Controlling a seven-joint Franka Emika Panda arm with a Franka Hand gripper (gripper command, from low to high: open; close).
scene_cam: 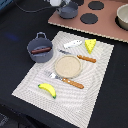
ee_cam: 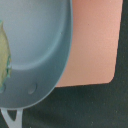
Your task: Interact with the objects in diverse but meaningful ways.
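Observation:
On the striped placemat (scene_cam: 30,80) a grey-blue handled pot (scene_cam: 40,50) holds the dark brown bar (scene_cam: 40,50). The white-and-blue tool (scene_cam: 73,43) and the yellow cheese wedge (scene_cam: 90,46) lie at the mat's far side. Close to the mat's near edge lies the yellow banana (scene_cam: 47,90). My gripper (scene_cam: 60,3) hangs at the top edge of the exterior view, just over a second grey pan (scene_cam: 68,10) on the pink stove board (scene_cam: 107,27). The wrist view is filled by that pan (ee_cam: 40,45), with something yellow-green (ee_cam: 4,55) inside. My fingers are not clearly seen.
A round tan plate (scene_cam: 67,65) sits mid-mat between an orange-handled knife (scene_cam: 86,58) and fork (scene_cam: 69,81). The stove board carries black burners (scene_cam: 89,18) and a beige bowl (scene_cam: 122,17) at the exterior view's right. The table around is black.

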